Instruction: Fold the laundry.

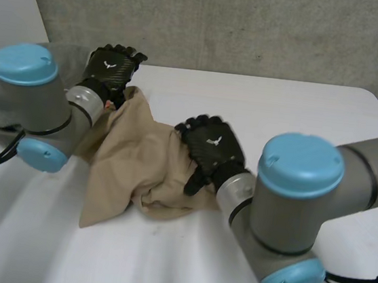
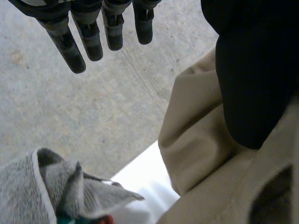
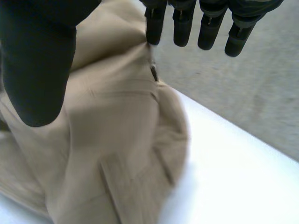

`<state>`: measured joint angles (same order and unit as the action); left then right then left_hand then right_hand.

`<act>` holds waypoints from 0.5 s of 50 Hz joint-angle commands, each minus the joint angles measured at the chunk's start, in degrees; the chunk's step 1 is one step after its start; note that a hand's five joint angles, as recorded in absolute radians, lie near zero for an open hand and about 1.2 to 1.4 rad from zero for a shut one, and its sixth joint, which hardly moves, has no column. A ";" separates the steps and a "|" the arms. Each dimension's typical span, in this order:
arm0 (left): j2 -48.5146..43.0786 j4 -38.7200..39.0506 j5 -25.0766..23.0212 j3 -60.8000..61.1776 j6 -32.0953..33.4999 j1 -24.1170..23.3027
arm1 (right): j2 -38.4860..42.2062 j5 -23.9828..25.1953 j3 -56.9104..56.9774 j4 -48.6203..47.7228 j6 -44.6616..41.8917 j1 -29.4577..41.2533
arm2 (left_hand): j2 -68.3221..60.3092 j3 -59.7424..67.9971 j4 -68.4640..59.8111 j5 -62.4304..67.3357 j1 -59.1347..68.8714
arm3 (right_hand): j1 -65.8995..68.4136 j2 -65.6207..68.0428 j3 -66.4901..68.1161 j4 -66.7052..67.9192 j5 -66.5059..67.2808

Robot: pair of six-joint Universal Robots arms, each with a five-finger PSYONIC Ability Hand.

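A crumpled beige garment (image 1: 136,156) lies on the white table (image 1: 289,105), left of the middle. My left hand (image 1: 112,64) is at its far left corner; in the left wrist view the fingers (image 2: 77,46) are straight and held off the cloth (image 2: 201,154), with the thumb (image 2: 252,84) above it. My right hand (image 1: 209,147) is moving above the garment's right edge. In its wrist view the fingers (image 3: 182,28) point out straight past a raised fold of the beige cloth (image 3: 121,140), and the thumb (image 3: 37,60) hovers over it. Neither hand pinches the cloth.
A grey towel (image 2: 28,191) with a bit of green and red under it lies bunched beside the garment near the table's left edge, partly behind my left arm (image 1: 62,52). Bare table (image 1: 161,261) lies in front and to the right. A concrete wall stands behind.
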<state>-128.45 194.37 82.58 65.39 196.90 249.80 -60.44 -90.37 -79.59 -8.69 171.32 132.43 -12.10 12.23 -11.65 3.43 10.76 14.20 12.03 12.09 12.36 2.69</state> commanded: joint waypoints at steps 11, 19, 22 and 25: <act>36.50 -8.92 -1.01 35.41 -3.53 7.36 | -11.19 7.75 -5.48 14.74 -5.83 -11.14 | 2.10 -2.23 1.65 -3.43 -0.76 | -4.20 -2.03 -2.09 -2.36 -2.69; 44.33 -13.93 -6.37 46.14 -5.03 11.75 | -10.49 11.18 -14.27 10.10 -6.79 -8.42 | 2.10 -2.23 1.65 -3.43 -0.76 | -1.35 0.82 0.77 0.50 0.16; 45.21 -14.20 -7.87 47.46 -5.56 14.92 | -8.91 11.88 -16.99 5.89 -8.98 -6.84 | 2.10 -2.23 1.65 -3.43 -0.76 | 1.00 3.17 3.12 2.85 2.51; 45.92 -14.72 -8.66 47.82 -6.26 18.34 | -7.33 11.71 -18.06 3.51 -11.18 -5.96 | -3.31 3.17 -3.75 1.98 4.65 | 3.52 5.69 5.64 5.37 5.04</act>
<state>-83.54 180.60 75.97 111.94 191.70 262.84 -70.44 -79.20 -94.27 0.66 163.77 124.20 -11.63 12.07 -11.51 3.04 10.84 13.23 12.22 12.29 12.33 2.97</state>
